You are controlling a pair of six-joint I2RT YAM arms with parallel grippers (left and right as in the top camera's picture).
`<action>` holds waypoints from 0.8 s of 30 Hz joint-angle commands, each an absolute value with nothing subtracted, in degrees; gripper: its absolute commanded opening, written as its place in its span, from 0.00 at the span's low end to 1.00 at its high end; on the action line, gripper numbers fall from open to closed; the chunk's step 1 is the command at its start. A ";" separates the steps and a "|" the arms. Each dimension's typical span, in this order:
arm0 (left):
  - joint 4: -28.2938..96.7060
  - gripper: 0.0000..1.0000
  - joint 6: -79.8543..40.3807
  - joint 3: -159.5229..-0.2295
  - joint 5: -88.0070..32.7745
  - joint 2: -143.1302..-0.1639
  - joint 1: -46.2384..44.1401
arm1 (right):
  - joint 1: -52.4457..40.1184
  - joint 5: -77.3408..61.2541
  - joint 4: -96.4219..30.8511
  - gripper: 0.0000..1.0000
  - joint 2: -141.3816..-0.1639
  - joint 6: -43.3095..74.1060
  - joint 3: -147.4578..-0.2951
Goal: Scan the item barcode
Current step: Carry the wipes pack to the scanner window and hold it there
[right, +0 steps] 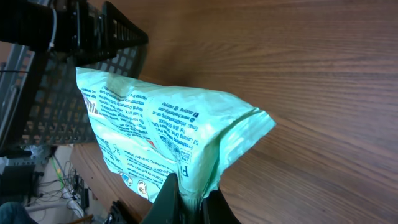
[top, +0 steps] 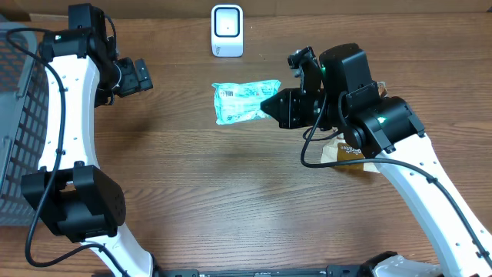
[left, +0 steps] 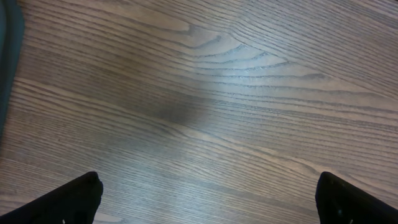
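Pinching what, the right gripper (top: 269,104)? (A)
The green packet (top: 244,101), by its crimped end, jaws pressed tight on the seal. The packet looks lifted off the table (top: 231,200), near the white scanner (top: 227,31) but apart from it. (B)
Why the end grip? (A)
Leaves the printed face and barcode (top: 227,93) clear of the fingers, I'd say. The label faces up, so it probably needs turning toward the scanner. (B)
Left gripper (top: 141,75)? (A)
Spread wide, empty, parked over bare wood near the basket (top: 15,115), out of the way. (B)

Grey mesh basket (top: 14,123) at left edge of wooden table (top: 231,200), brown packet (top: 350,154) toward right.
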State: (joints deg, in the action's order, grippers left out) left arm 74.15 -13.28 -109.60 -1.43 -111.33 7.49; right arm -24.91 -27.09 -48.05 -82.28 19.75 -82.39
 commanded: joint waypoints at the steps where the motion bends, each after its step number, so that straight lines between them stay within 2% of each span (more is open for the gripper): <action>1: 74.11 1.00 -12.21 -110.61 -1.04 -111.22 7.01 | -25.04 -26.63 -48.45 0.04 -81.06 19.68 -83.29; 8: 74.11 1.00 -12.21 -110.61 -1.04 -111.22 7.01 | -25.04 -24.23 -53.04 0.04 -81.41 20.97 -86.59; 17: 74.11 1.00 -12.21 -110.61 -1.04 -111.22 7.01 | -25.34 -2.83 -65.10 0.04 -95.31 13.10 -115.48; 21: 74.11 1.00 -12.21 -110.61 -1.04 -111.22 7.01 | -27.79 16.99 -57.69 0.04 -101.71 3.66 -119.55; 24: 74.11 1.00 -12.21 -110.61 -1.04 -111.22 7.01 | -30.50 29.82 -45.69 0.04 -107.09 0.10 -119.55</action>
State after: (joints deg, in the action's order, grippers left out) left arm 74.15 -13.28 -109.60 -1.41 -111.33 7.49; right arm -27.51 9.13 -53.41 -101.36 7.64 -118.61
